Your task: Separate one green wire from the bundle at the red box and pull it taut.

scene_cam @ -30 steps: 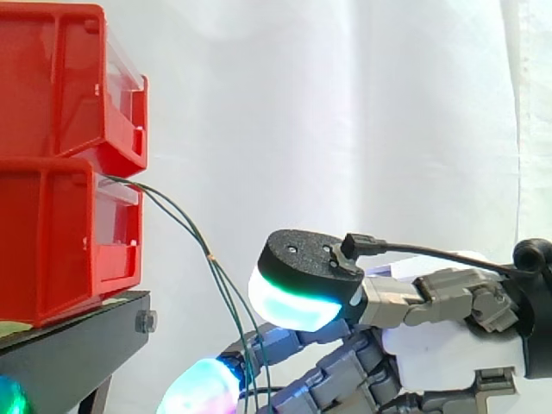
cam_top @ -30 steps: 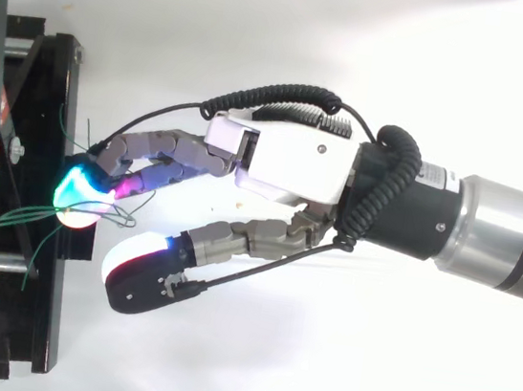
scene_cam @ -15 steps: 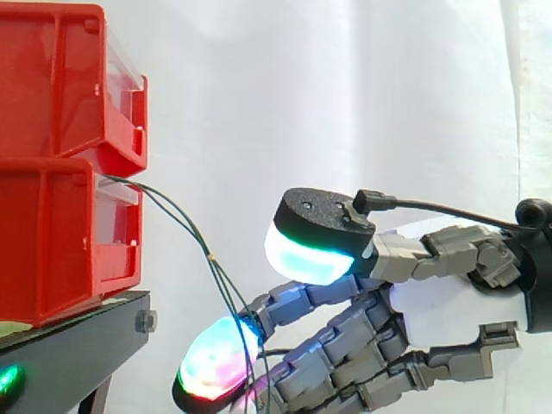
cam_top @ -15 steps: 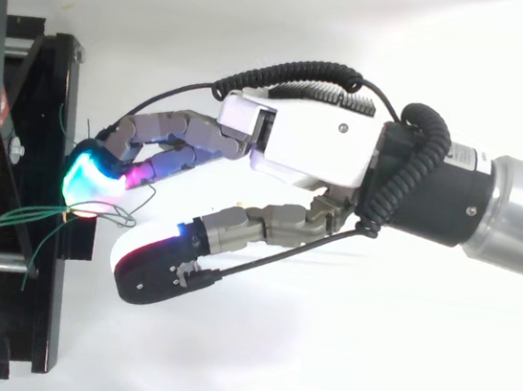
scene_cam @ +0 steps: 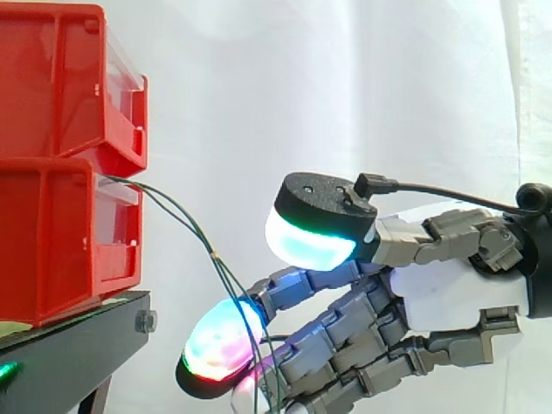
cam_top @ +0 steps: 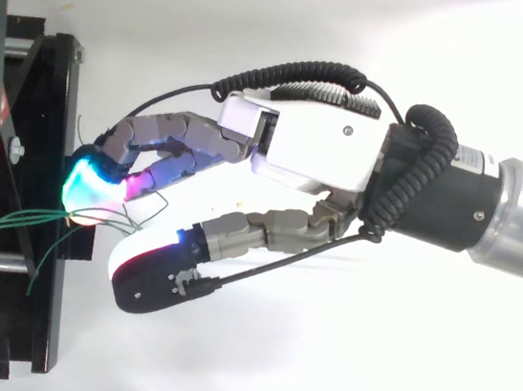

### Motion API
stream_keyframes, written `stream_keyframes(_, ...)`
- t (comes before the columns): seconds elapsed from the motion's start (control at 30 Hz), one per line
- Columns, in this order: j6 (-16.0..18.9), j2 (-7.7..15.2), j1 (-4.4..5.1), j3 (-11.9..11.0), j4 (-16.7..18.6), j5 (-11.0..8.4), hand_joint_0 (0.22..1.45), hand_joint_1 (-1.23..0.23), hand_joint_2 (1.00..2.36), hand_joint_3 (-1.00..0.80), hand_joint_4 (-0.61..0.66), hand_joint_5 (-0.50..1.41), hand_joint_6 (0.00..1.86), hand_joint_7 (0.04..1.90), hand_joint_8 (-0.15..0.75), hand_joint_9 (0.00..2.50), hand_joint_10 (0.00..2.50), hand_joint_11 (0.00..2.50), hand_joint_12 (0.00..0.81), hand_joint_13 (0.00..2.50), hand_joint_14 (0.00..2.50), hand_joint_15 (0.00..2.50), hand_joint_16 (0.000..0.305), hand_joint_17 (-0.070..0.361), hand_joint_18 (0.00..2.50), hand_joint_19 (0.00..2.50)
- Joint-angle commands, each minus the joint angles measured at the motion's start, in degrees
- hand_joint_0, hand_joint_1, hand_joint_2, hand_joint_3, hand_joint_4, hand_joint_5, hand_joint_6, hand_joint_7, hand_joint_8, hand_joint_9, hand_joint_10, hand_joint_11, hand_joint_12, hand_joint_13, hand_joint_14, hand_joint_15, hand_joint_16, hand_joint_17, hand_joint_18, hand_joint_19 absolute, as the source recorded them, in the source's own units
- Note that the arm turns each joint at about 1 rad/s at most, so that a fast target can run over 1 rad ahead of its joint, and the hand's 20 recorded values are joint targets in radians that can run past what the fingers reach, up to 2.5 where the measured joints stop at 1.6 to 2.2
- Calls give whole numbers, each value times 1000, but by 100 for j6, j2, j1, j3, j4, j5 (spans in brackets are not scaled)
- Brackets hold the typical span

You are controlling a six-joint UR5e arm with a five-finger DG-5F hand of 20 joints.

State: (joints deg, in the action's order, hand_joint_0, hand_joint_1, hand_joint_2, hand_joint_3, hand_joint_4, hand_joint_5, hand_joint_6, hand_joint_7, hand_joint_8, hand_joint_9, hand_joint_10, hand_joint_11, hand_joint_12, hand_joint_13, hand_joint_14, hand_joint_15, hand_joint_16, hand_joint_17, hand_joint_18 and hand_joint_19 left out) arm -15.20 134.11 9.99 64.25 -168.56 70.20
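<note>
The green wires (scene_cam: 212, 253) leave the front opening of the lower red bin (scene_cam: 52, 250), which sits under a second red bin (scene_cam: 60, 78) on the black stand (scene_cam: 73, 349). They run together down and away from the bin, then drop steeply past the front of the hand (scene_cam: 448, 289). In the top view the strands (cam_top: 22, 218) fan slightly between the bin and the hand (cam_top: 315, 154), which reaches in from the right and meets them just beyond the stand's edge. The hand has not yet closed on a strand and at most rests against the bundle, because the thumb is still well apart from the fingers. The wires appear thin, very light and limp, with some springiness, so they will likely slip from a loose hold and tangle with their neighbours. Take hold of one strand where the bundle fans, a little out from the bin. Judged by the sag, no strand is taut yet. Apply tension gradually, since a sharp pull could drag the whole bundle out.
</note>
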Motion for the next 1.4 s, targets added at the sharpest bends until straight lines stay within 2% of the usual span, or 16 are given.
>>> stream_keyframes(0.0, -53, 1, 21, 9, 34, -15, 555, -591, 1001, -478, 232, -98, 503, 907, 237, 714, 0, 0, 296, 381, 1, 43, 48, 109, 382, 384)
stream_keyframes(0.43, -62, -7, 65, 9, 34, -59, 574, -610, 1003, -467, 218, -73, 503, 1053, 235, 757, 0, 21, 291, 420, 2, 63, 47, 106, 427, 409)
stream_keyframes(0.73, -44, -7, 161, -18, 122, -244, 579, -615, 1003, -461, 180, -58, 502, 1218, 239, 779, 0, 41, 291, 435, 1, 70, 47, 106, 444, 418)
stream_keyframes(0.8, -35, -7, 170, -158, 95, -217, 583, -615, 1004, -450, 174, -56, 502, 1255, 235, 778, 0, 48, 291, 436, 3, 73, 47, 105, 443, 415)
stream_keyframes(0.9, -18, -7, 170, -237, 78, -226, 589, -611, 1005, -442, 167, -50, 501, 1316, 235, 781, 0, 56, 291, 437, 1, 75, 47, 105, 441, 419)
stream_keyframes(0.97, -18, -7, 170, -352, -98, -217, 593, -614, 1007, -427, 157, -46, 500, 1369, 236, 785, 0, 60, 291, 440, 3, 77, 47, 105, 444, 418)
stream_keyframes(1.1, -9, -7, 153, -378, -274, -209, 596, -613, 1008, -404, 163, -59, 572, 1278, 238, 791, 2, 66, 292, 442, 3, 78, 47, 105, 446, 425)
stream_keyframes(1.2, -18, -7, 118, -378, -292, -209, 598, -607, 1010, -382, 164, -70, 627, 1219, 238, 795, 5, 82, 293, 443, 3, 77, 46, 105, 449, 427)
stream_keyframes(1.37, -9, -7, 118, -387, -300, -200, 594, -621, 1010, -370, 164, -99, 745, 1068, 242, 797, 3, 99, 297, 438, 3, 84, 47, 105, 444, 426)
